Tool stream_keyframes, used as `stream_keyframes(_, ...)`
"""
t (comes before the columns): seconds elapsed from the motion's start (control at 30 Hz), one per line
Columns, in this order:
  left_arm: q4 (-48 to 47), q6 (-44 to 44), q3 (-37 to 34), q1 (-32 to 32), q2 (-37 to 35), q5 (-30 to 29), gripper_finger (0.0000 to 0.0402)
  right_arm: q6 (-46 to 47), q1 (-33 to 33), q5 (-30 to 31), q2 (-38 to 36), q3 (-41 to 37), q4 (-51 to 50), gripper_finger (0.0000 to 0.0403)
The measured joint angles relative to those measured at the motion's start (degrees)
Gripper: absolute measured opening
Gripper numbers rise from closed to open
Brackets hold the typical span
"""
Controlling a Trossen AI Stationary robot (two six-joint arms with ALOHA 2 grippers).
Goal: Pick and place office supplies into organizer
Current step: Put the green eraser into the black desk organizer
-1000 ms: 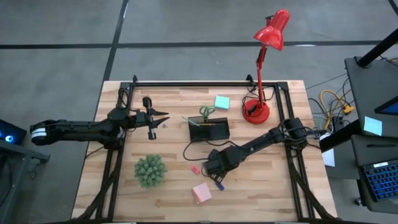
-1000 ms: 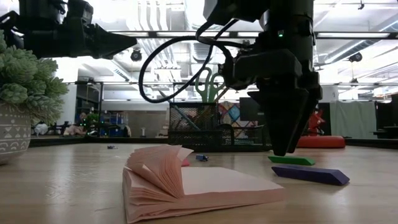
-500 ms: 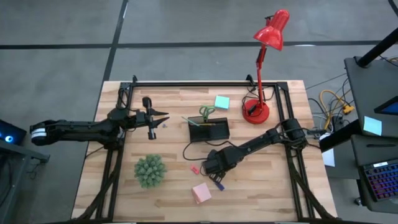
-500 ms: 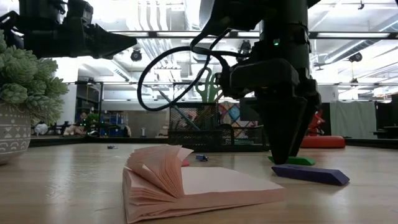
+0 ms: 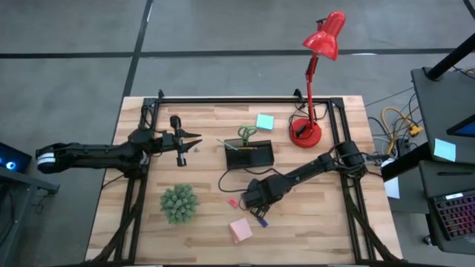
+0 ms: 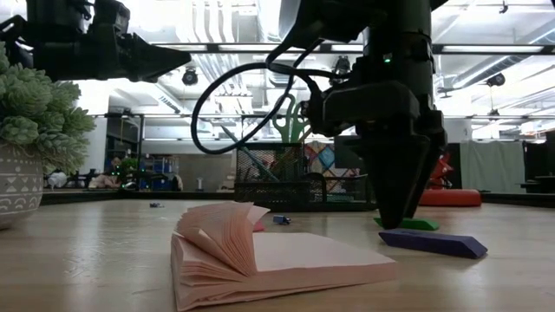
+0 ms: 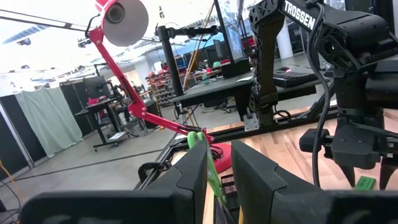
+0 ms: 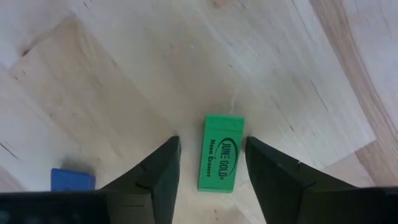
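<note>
— Dropping, that's the change: the right claw [image 6: 392,221] has come down over the last second until its tips sit almost on the surface [image 5: 312,222], and its fingers [image 8: 158,171] have started to draw in a little. The left claw [image 5: 194,141] hasn't stirred; it waits over the left half of the surface, partly closed on nothing.

— What is the right one going for?

— The green eraser [image 8: 221,153]. From the wrist camera it lies flat on the wood between the two fingers, a gap still showing on each side, so the claw is spread around it and not yet gripping.

— So where does that leave the job?

— In my view, at the start of a pick: the claw only has to finish closing and lift. The organizer [image 5: 249,154] stands toward the middle of the surface, further from the front edge than the eraser, with the green-handled scissors [image 5: 247,134] and a yellow pencil [image 5: 249,147] already in it.

— How does the eraser lie?

— Its long axis runs along the gap between the fingers, so they would close across its short width. The printed lettering runs lengthwise too. A blue eraser [image 8: 73,179] lies just beside one finger, outside the gap, and the pink sticky-note pad [image 5: 240,230] sits nearer the front edge.
</note>
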Motion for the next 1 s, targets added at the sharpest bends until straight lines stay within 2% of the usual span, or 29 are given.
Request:
stream_keyframes(0.53, -0.03, -0.02, 0.00, 0.00, 0.00, 0.00, 0.0059, -4.13, 0.00, -1.70, -0.02, 0.00, -0.44, 0.0054)
stream_keyframes(1.0, -0.03, -0.02, 0.00, 0.00, 0.00, 0.00, 0.0059, -4.74, 0.00, -1.91, -0.12, -0.04, -0.37, 0.0046)
